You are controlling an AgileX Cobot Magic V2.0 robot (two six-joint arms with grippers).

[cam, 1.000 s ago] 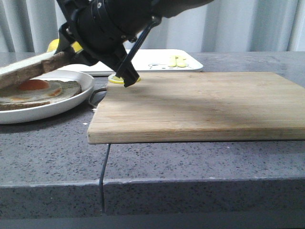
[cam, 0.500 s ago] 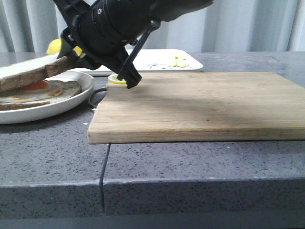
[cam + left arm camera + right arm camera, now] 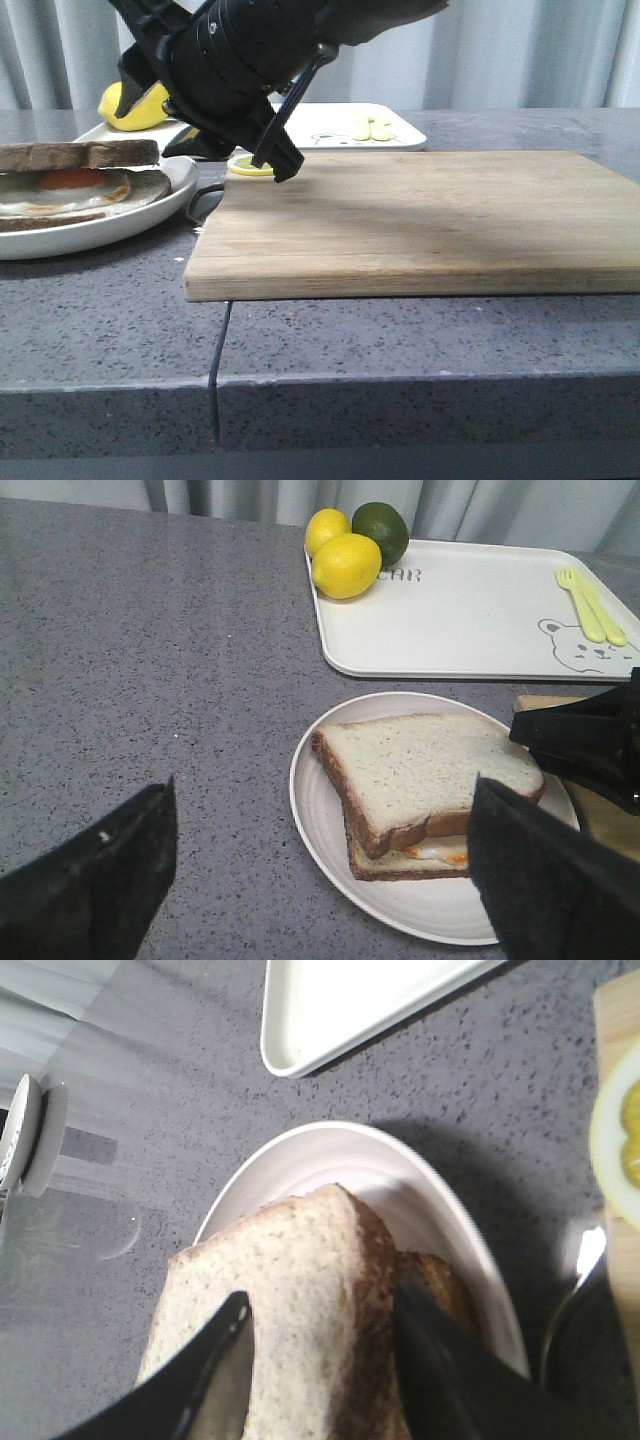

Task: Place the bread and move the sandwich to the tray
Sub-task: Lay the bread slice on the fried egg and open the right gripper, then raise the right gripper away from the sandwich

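Counter (image 3: 400,340): grey speckled stone, matte, with a seam running to the front edge.
Board (image 3: 420,220): pale wood, rectangular, with long straight grain.
Tray (image 3: 470,610): white, flat, with rounded corners and a low rim. It lies just beyond the plate. A bear drawing (image 3: 580,645) is printed in one corner, and the letters "CAR" (image 3: 400,576) can be read beside the fruit, the rest being hidden.
Plate (image 3: 330,820): round, shallow, glossy white.
Sandwich (image 3: 440,852): sits on the plate, a brown-crusted slice with egg white and orange yolk showing at its edge.
Bread (image 3: 425,765): thick, squarish, with pale flecked crumb and dark crust. It lies flat on top of the egg.
Fruit: two dimpled yellow lemons (image 3: 345,565) and a dark green lime (image 3: 380,525) in the tray's corner.
Fork (image 3: 590,605): pale yellow, small, on the tray.
My left claw (image 3: 322,865): spread wide with nothing in it, hanging above the plate.
My right claw (image 3: 320,1360): its fingers are open just above and beside the right end of the bread. They have let go of it.
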